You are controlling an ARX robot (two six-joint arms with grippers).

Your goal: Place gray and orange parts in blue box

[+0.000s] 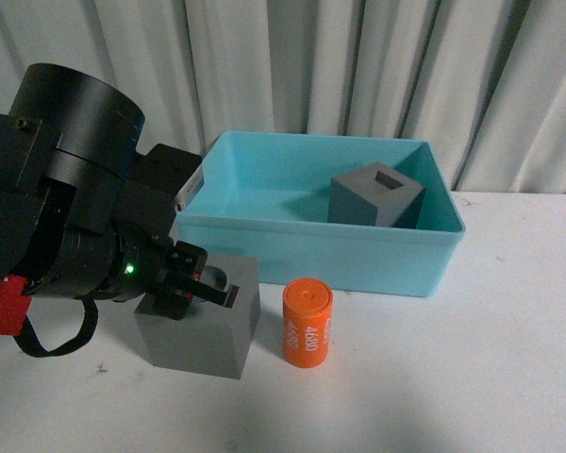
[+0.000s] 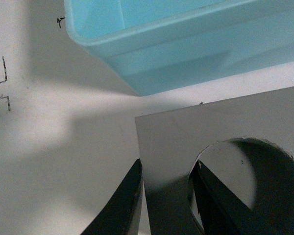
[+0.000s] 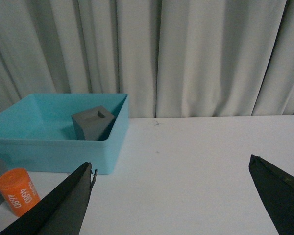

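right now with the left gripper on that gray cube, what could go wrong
1. The left gripper pinches only the thin wall beside the round recess of the gray cube, off-centre, so the cube may tilt or slip when lifted.
2. The orange cylinder stands close beside it; a swinging cube could knock it over.
3. The blue box sits right behind; a low lift might catch its rim.

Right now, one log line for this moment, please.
left gripper: pinching wall of round-recess cube, on table | right gripper: open, empty | square-recess cube: in blue box | orange cylinder: on table, outside box
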